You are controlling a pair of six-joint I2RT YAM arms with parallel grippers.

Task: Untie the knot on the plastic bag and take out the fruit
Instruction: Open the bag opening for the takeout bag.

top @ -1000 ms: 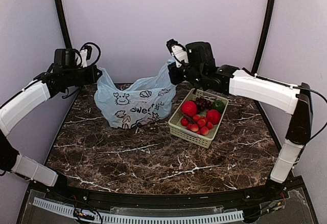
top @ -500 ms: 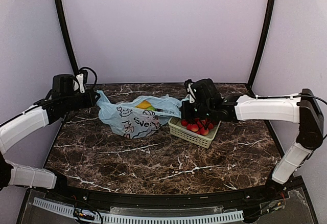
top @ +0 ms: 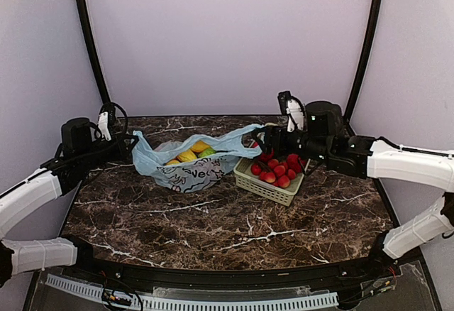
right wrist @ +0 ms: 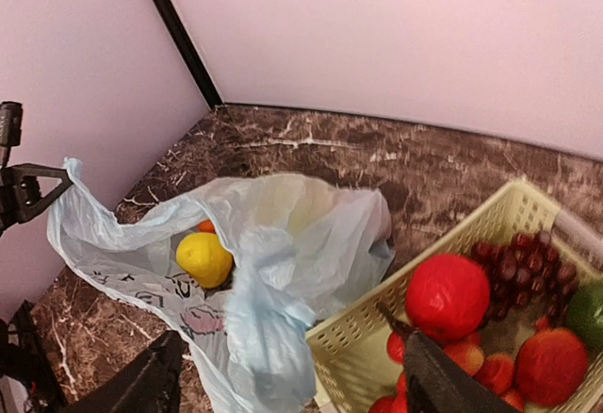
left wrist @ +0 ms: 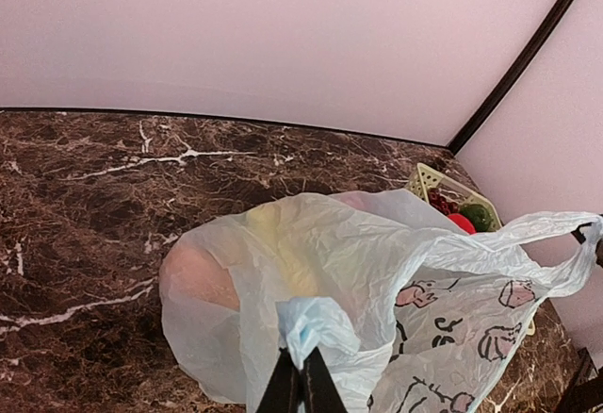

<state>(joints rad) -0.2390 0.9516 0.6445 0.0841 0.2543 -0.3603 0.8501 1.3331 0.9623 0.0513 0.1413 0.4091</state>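
bag mouth open. left fingers pinched shut on handle; right fingers spread wide, film loose between. Hold left taut, send right inside for lemon.

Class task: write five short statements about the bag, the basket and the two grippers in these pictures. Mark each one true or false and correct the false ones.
1. The left gripper is shut on the plastic bag. True.
2. The right gripper is clamped shut. False: its fingers stand wide apart.
3. A yellow fruit lies inside the bag. True.
4. The basket is empty. False: it holds red fruits and dark grapes.
5. The bag hangs clear of the table. False: its body rests on the table.
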